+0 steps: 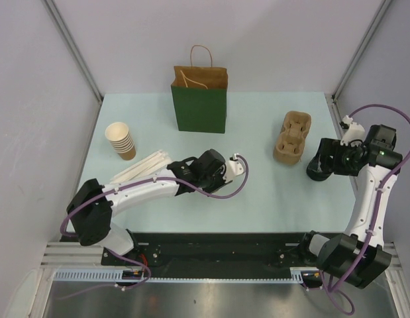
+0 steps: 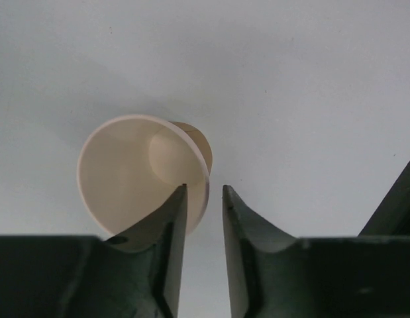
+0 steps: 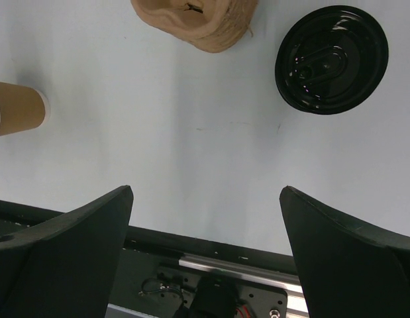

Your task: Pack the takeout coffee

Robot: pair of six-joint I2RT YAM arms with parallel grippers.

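At the far left a stack of spare cups (image 1: 120,140) and a bundle of sticks (image 1: 142,167) sit untouched, well away from the work. Just right of them, the left gripper (image 2: 203,189) is over the cup (image 2: 125,172) in the middle of the table (image 1: 257,199). Its jaws are parted a little; the cup's rim sits in the gap against one finger and clear of the other, so I judge the cup released rather than pinched. The cup has no lid, and its bare cream inside faces the wrist camera (whether it stands or lies tipped I cannot tell). Behind it the bag (image 1: 199,106) stands upright at the far edge, the upper part of its brown inside showing through the open top. Further right lies the carrier (image 1: 292,137), with no cup seated in it that I can see. Nearer than the carrier, the lid (image 3: 332,58) lies flat on the table, well apart from the cup. The right gripper (image 3: 206,191) hangs above that spot with its jaws spread wide and nothing in them. So the task looks barely begun: the cup is set out, but lidding it and getting it into the bag are both left to do.
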